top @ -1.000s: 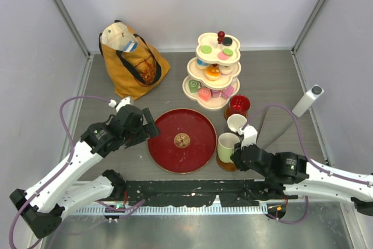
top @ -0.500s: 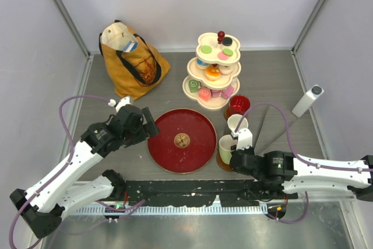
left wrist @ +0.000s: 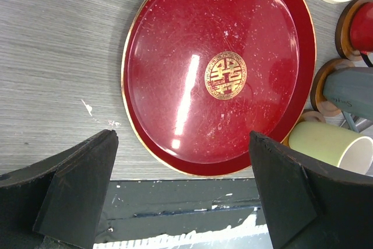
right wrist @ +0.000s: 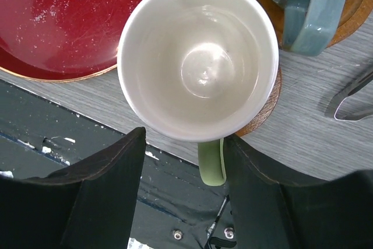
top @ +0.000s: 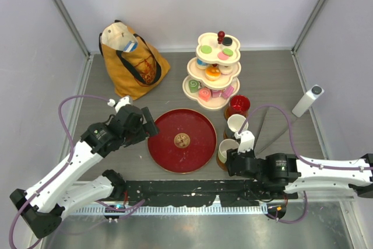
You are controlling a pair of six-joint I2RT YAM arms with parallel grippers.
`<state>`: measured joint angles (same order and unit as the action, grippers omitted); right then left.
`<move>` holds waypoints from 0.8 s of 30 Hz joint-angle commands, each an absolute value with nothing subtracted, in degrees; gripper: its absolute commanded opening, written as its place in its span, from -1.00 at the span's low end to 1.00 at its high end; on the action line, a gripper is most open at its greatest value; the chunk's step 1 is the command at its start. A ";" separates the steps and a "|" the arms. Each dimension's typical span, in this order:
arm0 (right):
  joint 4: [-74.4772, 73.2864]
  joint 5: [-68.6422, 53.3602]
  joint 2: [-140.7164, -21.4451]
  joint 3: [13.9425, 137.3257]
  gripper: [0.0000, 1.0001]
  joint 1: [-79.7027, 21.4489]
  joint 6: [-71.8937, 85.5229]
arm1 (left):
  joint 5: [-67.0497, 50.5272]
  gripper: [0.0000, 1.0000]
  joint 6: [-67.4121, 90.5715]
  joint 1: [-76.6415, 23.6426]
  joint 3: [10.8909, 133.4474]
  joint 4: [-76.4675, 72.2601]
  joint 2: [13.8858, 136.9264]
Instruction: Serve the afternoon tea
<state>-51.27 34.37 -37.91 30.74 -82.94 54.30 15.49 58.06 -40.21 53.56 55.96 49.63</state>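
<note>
The pale green mug (right wrist: 198,56) stands upright on a wooden coaster (right wrist: 265,115) beside the dark-red tray (right wrist: 35,56). My right gripper (right wrist: 183,144) is open, its fingers on either side of the mug's handle (right wrist: 211,161). The right finger is close against the handle and the left one stands apart. From above, this mug (top: 227,147) is nearest, then the grey-blue mug (top: 236,123) and the red mug (top: 238,105). Toy pastries fill a three-tier stand (top: 213,73). My left gripper (left wrist: 182,138) hangs open and empty over the tray's near-left rim (left wrist: 131,109).
A mustard-yellow tote bag (top: 131,59) sits at the back left. Metal tongs (right wrist: 349,97) lie right of the mugs, and a white stick-shaped object (top: 309,100) lies further right. The dark base rail (top: 192,190) runs along the near edge.
My right gripper's jaws have parted from shut to open around the green mug's handle, and that arm has barely shifted. The left arm has not moved.
</note>
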 commanded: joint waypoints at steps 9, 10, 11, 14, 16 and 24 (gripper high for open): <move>-61.68 37.45 -37.18 37.52 0.89 -83.67 64.51 | 17.49 0.99 57.66 -40.08 55.02 54.75 48.78; -62.40 36.57 -37.09 39.18 0.89 -83.67 63.73 | 17.49 0.99 57.57 -39.99 54.85 54.76 48.78; -62.84 34.56 -37.00 40.16 0.90 -83.67 62.85 | 17.49 0.99 57.74 -40.08 54.76 54.76 48.69; -64.77 31.03 -35.69 43.93 0.90 -83.67 61.18 | 17.49 0.99 57.66 -39.99 54.67 54.84 48.60; -66.09 28.93 -33.58 46.40 0.90 -83.67 59.95 | 17.58 0.99 57.66 -40.08 54.49 55.11 48.43; -60.38 39.41 -36.79 59.49 0.91 -83.67 46.95 | 17.49 0.99 57.66 -39.99 52.74 52.48 49.57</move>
<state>-64.38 29.74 -31.51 52.47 -83.22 54.78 16.12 58.06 -40.21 53.54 55.96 49.25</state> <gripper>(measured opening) 0.954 0.994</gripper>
